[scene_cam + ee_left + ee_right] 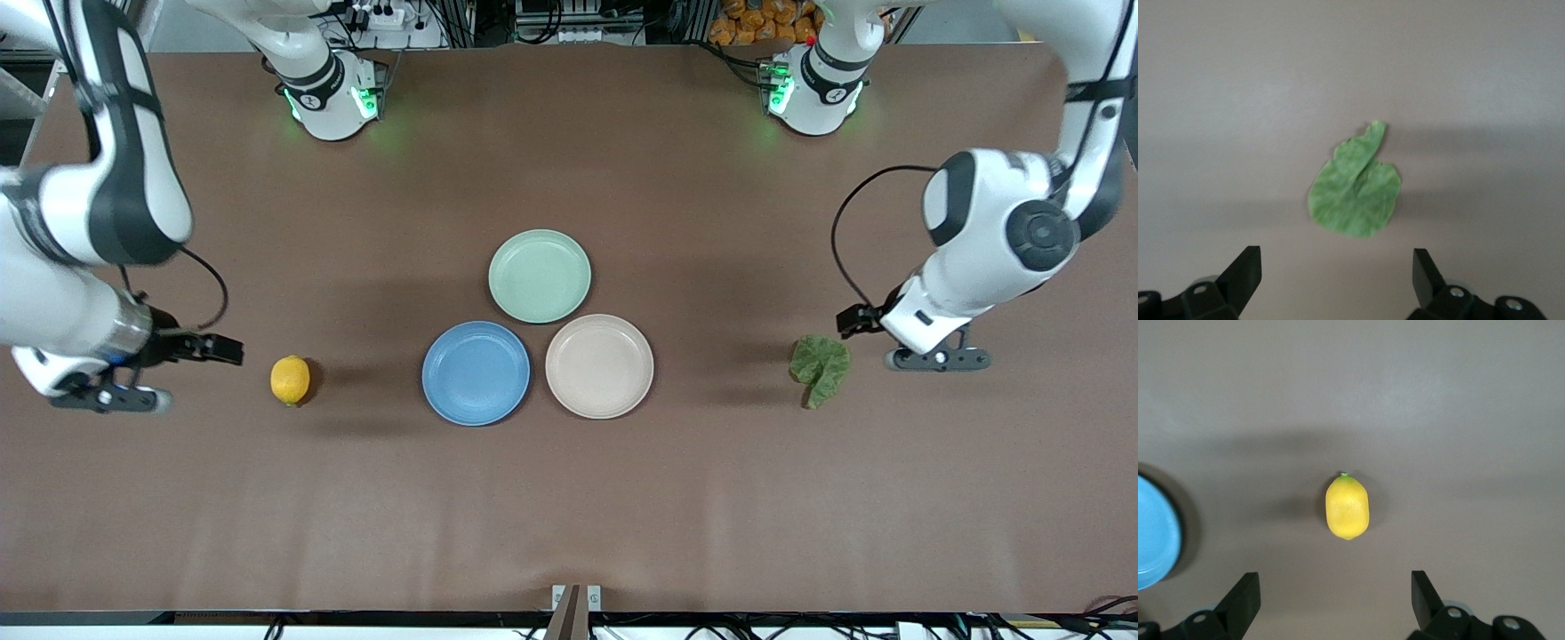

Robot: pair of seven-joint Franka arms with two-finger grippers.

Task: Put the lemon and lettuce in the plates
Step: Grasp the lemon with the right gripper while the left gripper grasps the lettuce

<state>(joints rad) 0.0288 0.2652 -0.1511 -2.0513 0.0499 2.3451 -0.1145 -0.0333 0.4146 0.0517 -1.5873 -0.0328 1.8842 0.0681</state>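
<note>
The yellow lemon [290, 380] lies on the brown table toward the right arm's end, apart from the plates; it also shows in the right wrist view [1347, 506]. The dull-green lettuce [820, 365] lies flat toward the left arm's end and shows in the left wrist view [1355, 190]. The blue plate [476, 372] and the beige plate [599, 365] sit side by side mid-table, both empty. My right gripper [111, 398] [1335, 587] is open and empty over the table beside the lemon. My left gripper [938, 358] [1337, 267] is open and empty over the table beside the lettuce.
An empty pale green plate [540, 276] sits just farther from the front camera than the blue and beige plates, touching or nearly touching both. The blue plate's edge [1151, 533] shows in the right wrist view. The arm bases stand along the table's back edge.
</note>
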